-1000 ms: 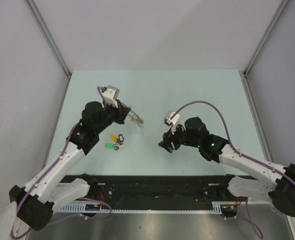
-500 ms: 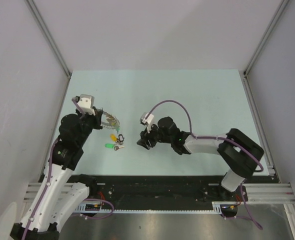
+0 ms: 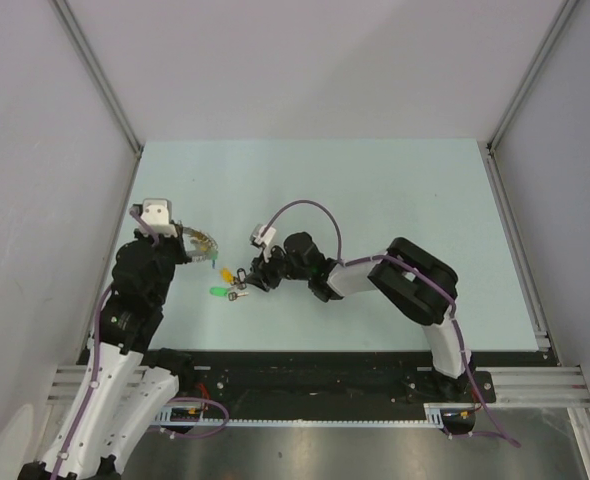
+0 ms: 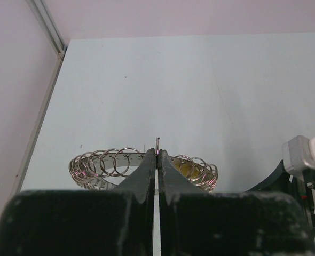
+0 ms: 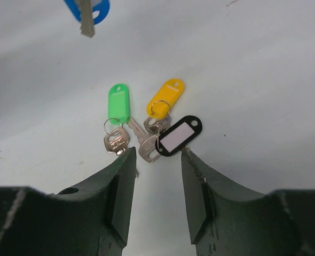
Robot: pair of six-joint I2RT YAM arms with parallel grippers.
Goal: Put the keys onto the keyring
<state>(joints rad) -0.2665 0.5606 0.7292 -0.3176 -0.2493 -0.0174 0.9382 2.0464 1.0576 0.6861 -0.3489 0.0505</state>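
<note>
My left gripper (image 4: 157,153) is shut on the keyring (image 4: 109,162), a curved metal band strung with several wire rings, and pinches one ring between its tips. From above, the keyring (image 3: 201,242) hangs just left of the keys (image 3: 232,283). The keys lie on the table in a small cluster: a green tag (image 5: 118,104), a yellow tag (image 5: 165,96), a black-framed white tag (image 5: 178,136) and bare metal keys (image 5: 146,146). My right gripper (image 5: 157,154) is open, its tips at the cluster's near edge, with nothing between the pads. A blue-headed key (image 5: 88,8) shows at the top edge.
The pale green table (image 3: 395,200) is boxed in by grey walls with metal posts (image 3: 95,75) at the back corners. The left table edge (image 4: 42,106) runs close to the keyring. The right arm's white camera housing (image 4: 307,154) sits just right of the left gripper.
The right arm has swung left across the table to the keys, and its jaws have narrowed. The left gripper has drawn back to the left with the keyring still in it.
</note>
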